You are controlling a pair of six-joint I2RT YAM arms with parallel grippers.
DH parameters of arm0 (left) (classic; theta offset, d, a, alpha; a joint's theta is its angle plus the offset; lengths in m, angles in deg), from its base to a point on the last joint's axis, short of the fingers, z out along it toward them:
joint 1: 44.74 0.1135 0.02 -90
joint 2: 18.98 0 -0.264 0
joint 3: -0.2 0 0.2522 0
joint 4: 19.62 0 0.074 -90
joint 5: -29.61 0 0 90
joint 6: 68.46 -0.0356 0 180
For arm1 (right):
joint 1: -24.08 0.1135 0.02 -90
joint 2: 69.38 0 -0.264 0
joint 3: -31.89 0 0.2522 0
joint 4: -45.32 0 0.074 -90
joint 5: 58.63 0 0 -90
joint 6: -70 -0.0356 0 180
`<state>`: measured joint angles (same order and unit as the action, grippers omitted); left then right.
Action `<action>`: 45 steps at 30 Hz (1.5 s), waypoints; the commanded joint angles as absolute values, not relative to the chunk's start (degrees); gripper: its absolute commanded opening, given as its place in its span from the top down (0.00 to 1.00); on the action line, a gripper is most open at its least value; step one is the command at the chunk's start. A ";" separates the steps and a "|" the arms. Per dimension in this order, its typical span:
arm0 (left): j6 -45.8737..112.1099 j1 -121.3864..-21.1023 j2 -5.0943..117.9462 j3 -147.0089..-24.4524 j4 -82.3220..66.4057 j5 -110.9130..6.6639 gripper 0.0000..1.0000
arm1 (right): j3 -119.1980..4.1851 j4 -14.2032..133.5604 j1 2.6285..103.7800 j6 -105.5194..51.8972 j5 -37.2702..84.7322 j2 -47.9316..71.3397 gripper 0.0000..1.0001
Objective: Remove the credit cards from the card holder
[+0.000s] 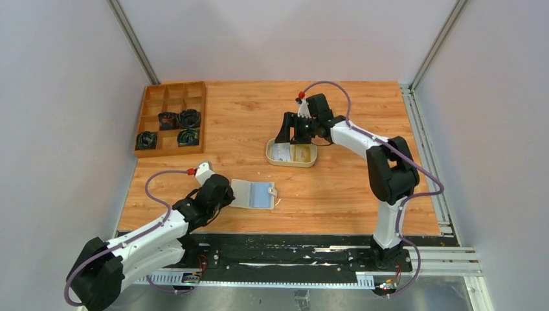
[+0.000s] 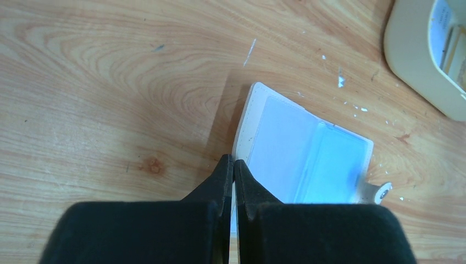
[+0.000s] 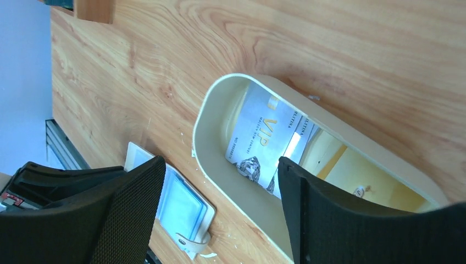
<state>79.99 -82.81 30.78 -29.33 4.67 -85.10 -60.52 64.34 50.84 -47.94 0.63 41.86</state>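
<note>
- The card holder (image 1: pixel 254 194) lies open and flat on the table (image 1: pixel 336 188), near the front edge and a little left of centre. Its pale blue pockets face up and its snap tab (image 2: pixel 380 191) sticks out on the right side.
- The left jaws are together, pinched on the cream left edge of the card holder. In the left wrist view a sliver of that edge shows between the black fingers (image 2: pixel 217 187).
- The credit cards (image 1: pixel 291 153) lie in an oval cream tray (image 1: pixel 291 164), which sits further back on the table, apart from the card holder.
- Seen from the right wrist, a whitish card (image 3: pixel 264 137) printed "VIP" overlaps another pale one at one end of the tray. A yellow-orange card (image 3: pixel 379 184) lies at the other end.
- The right jaws are spread wide with nothing between them, hanging over the tray.
- The left arm (image 1: pixel 155 233) reaches in low from the front left, and the right arm (image 1: pixel 362 139) bends over from the right.
- A wooden compartment box (image 1: pixel 171 118) sits at the far left of the table, with dark coiled items in some of its cells.
</note>
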 commanded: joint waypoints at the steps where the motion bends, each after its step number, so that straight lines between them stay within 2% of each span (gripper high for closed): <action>1: 74.48 -83.07 28.32 -32.22 3.87 -85.07 1.00 | -64.18 70.92 51.75 -42.62 5.27 34.73 0.20; 6: 65.90 -83.07 28.89 -37.66 3.70 -80.45 1.00 | -62.78 72.57 52.95 -41.37 8.59 27.43 0.20; 12: 59.99 -83.15 33.27 -46.03 7.83 -76.73 1.00 | -58.34 73.95 61.84 -39.13 16.80 21.32 0.19; 21: 61.04 -83.26 34.04 -50.03 14.35 -81.69 1.00 | -46.13 67.71 64.84 -43.53 13.80 19.82 0.19; 30: 60.44 -89.89 34.78 -54.41 21.13 -95.47 1.00 | -43.89 62.99 67.66 -46.75 12.47 21.12 0.19; 38: 59.21 -90.27 33.37 -59.90 22.27 -94.73 1.00 | -42.92 59.83 68.50 -46.49 11.86 19.17 0.20; 45: 55.05 -90.27 33.46 -67.50 23.38 -93.27 1.00 | -40.58 55.19 68.52 -46.20 12.82 12.96 0.20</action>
<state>57.94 -89.85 34.08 -63.14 23.44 -92.53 -41.77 59.66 67.82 -46.13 12.35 18.02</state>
